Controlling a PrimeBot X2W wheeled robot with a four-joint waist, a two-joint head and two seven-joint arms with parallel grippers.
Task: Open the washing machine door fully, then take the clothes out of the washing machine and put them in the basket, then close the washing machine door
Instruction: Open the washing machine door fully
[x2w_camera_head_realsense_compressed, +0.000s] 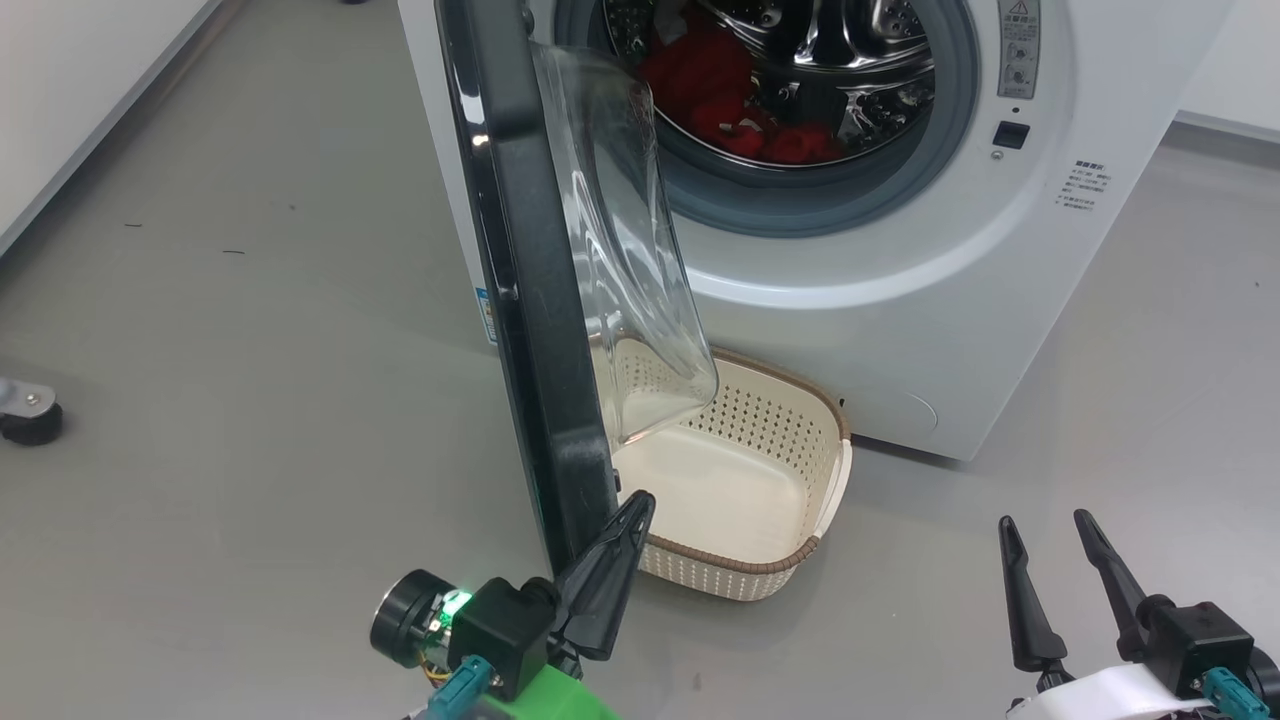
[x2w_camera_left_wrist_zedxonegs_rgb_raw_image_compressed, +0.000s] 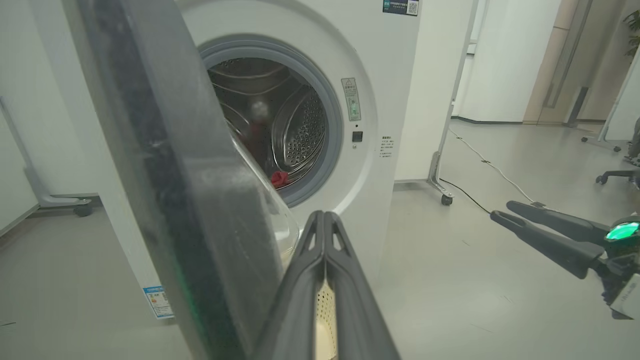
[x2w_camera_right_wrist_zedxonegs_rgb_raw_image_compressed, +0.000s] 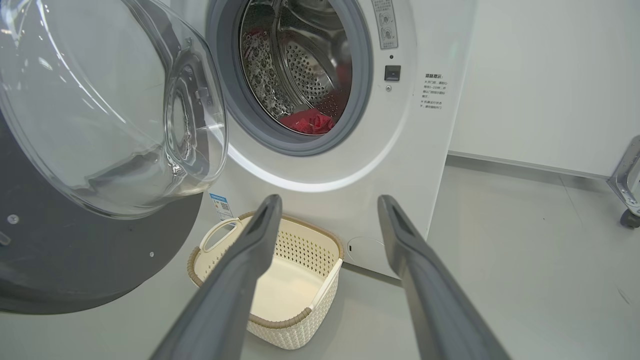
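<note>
In the head view, the washing machine door (x2w_camera_head_realsense_compressed: 520, 300) stands open, turned edge-on, and its clear glass window (x2w_camera_head_realsense_compressed: 620, 250) bulges toward the washing machine (x2w_camera_head_realsense_compressed: 1000, 300). The red clothes (x2w_camera_head_realsense_compressed: 710, 90) lie inside the steel drum (x2w_camera_head_realsense_compressed: 860, 60). The cream basket (x2w_camera_head_realsense_compressed: 790, 565) sits on the grey floor (x2w_camera_head_realsense_compressed: 250, 400) directly in front of the machine, partly under the door. The left gripper (x2w_camera_head_realsense_compressed: 643, 500) has its two fingers pressed together and holds nothing; its tip is at the lower edge of the door, on the basket side, but I cannot tell if it touches. The right gripper (x2w_camera_head_realsense_compressed: 1045, 520) is spread wide and empty, well apart from the basket.

In the left wrist view, the left gripper (x2w_camera_left_wrist_zedxonegs_rgb_raw_image_compressed: 324, 216) is closed, just beside the dark edge of the door (x2w_camera_left_wrist_zedxonegs_rgb_raw_image_compressed: 165, 175). A small red part of the clothes (x2w_camera_left_wrist_zedxonegs_rgb_raw_image_compressed: 280, 177) shows in the drum. The right gripper (x2w_camera_left_wrist_zedxonegs_rgb_raw_image_compressed: 501, 210) hangs at the right.

In the right wrist view, the right gripper (x2w_camera_right_wrist_zedxonegs_rgb_raw_image_compressed: 330, 200) is wide, and the basket (x2w_camera_right_wrist_zedxonegs_rgb_raw_image_compressed: 280, 322) shows between its fingers, empty. The clothes (x2w_camera_right_wrist_zedxonegs_rgb_raw_image_compressed: 307, 121) rest at the bottom of the drum. A blue label (x2w_camera_right_wrist_zedxonegs_rgb_raw_image_compressed: 220, 205) is near the machine's lower corner.
</note>
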